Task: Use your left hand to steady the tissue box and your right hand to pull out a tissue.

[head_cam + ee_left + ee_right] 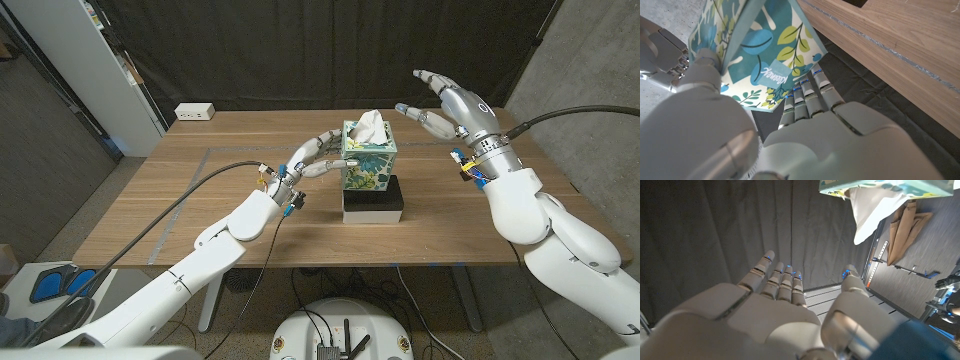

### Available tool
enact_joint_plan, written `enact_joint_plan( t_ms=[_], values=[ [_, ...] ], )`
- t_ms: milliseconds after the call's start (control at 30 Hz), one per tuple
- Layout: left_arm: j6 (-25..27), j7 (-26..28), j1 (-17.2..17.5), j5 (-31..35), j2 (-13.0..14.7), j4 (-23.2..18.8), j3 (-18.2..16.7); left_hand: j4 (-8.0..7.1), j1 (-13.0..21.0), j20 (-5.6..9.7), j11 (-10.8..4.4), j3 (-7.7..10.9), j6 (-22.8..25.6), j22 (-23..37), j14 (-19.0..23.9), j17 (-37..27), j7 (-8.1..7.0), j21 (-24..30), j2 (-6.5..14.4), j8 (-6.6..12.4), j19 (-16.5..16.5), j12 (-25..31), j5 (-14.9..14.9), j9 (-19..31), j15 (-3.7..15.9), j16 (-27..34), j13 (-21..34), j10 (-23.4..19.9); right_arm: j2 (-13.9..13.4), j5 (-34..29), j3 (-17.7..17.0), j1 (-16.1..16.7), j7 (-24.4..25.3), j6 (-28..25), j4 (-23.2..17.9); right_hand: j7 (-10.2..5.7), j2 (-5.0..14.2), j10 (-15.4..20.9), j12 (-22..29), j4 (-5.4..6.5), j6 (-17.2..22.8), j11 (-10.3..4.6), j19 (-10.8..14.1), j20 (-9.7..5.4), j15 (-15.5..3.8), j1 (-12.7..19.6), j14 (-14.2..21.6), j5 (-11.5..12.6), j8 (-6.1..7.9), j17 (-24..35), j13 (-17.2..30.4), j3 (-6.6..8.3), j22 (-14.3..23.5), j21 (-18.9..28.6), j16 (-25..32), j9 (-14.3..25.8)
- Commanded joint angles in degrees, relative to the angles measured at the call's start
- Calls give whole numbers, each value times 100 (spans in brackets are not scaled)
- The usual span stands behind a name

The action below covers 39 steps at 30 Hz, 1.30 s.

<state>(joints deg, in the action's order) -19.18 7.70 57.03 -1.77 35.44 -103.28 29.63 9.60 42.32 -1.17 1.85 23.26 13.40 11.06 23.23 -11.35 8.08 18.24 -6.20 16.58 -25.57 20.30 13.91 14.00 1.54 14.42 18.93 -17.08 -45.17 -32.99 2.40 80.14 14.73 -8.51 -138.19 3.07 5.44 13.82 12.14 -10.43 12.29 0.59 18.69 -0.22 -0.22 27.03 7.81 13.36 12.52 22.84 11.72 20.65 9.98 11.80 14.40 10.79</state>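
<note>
Floral tissue box (369, 162): your left hand (318, 157) grips its nine-o'clock side, thumb visible in the wrist view; right hand (448, 105) hovers released, seemingly clear, above the wooden table (180, 205).

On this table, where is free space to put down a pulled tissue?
Bare wood lies between the tissue box and the table's right edge, below the raised right hand, and along the near left. It is crowded where the left hand holds the box on its black-and-white stand.

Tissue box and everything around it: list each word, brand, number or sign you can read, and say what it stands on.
"Kleenex": white script on a teal rectangle on the side of the tissue box, seen turned in the left wrist view.
In the head view the box's print is too small to read.
</note>
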Motion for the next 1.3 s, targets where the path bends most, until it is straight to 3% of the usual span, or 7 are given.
enact_joint_plan(
  t_ms=[33,267,500,900,1300],
  values=[
    [40,34,43,40,11,-65,1,12,846,-1,-7,2,62,25,26,-6,94,18,917,11,-48,-13,46,30,8,22,20,-34,-228,-86,44,-137,-417,-21,-187,-23,3,16,11,12,31,-15,50,-24,-33,76,18,41,30,20,23,35,18,6,8,26],
    [77,35,54,43,14,-97,7,14,853,-9,-7,-8,64,24,33,-5,93,19,918,8,-51,-16,46,33,16,22,27,-37,-275,-44,108,-241,-716,-162,-299,-93,-19,23,7,28,224,-59,53,1,0,166,1,70,88,23,26,57,18,0,1,31],
    [60,52,67,69,15,-129,4,20,865,-14,-5,-17,69,24,24,-1,99,19,914,6,-51,-20,47,35,6,14,35,-37,-452,-204,206,-426,-1064,-383,-429,-55,-36,23,2,25,416,-67,34,46,27,256,-3,100,145,24,28,82,16,-13,-1,36],
    [77,65,81,79,15,-161,-2,20,877,-18,-29,-36,68,24,24,5,92,16,912,-2,-45,-23,48,41,23,5,49,-49,-756,-213,233,-613,-1603,-582,-565,-371,7,-26,-17,-24,618,-125,154,0,-29,636,107,219,178,35,35,224,7,11,48,54],
    [102,66,101,118,41,-230,-7,12,878,-17,-35,-52,68,24,32,7,92,14,922,-9,-40,-31,48,45,29,2,62,-48,-872,-488,391,-732,-1730,-737,-637,-589,-72,-100,-36,-59,702,-220,184,-17,-55,1009,69,313,183,33,38,322,-2,-4,31,64]
  ],
)
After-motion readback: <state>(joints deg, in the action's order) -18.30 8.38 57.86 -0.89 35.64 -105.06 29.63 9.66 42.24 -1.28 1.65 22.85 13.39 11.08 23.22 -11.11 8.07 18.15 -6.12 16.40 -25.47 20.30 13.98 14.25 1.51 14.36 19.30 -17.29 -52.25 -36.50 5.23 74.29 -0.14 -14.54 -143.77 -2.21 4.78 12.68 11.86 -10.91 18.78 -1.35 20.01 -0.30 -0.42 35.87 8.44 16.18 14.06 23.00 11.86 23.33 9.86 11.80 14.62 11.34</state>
